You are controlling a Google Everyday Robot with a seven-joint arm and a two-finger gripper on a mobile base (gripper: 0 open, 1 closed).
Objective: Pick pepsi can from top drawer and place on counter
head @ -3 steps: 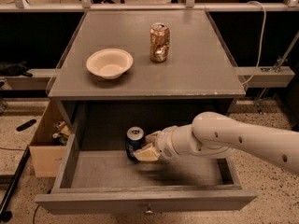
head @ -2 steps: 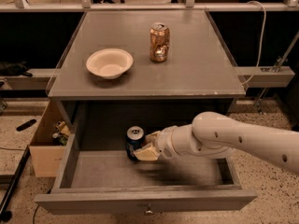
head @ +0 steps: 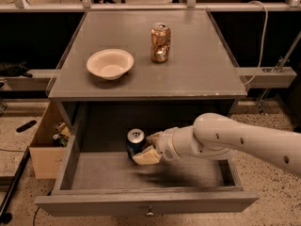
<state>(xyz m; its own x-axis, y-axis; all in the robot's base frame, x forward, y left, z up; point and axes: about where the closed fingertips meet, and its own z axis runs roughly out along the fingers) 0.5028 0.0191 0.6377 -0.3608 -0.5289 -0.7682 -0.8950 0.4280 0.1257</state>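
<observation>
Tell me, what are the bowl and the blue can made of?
The bowl looks like paper or foam, though it could be plastic: it is matte cream with no shine. The blue can looks like thin metal: its silver top glints, and its sides are painted dark blue. It stands in the open drawer, with the gripper close beside it.

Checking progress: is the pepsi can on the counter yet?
No, the pepsi can stands inside the open top drawer, with the gripper at its side.
</observation>
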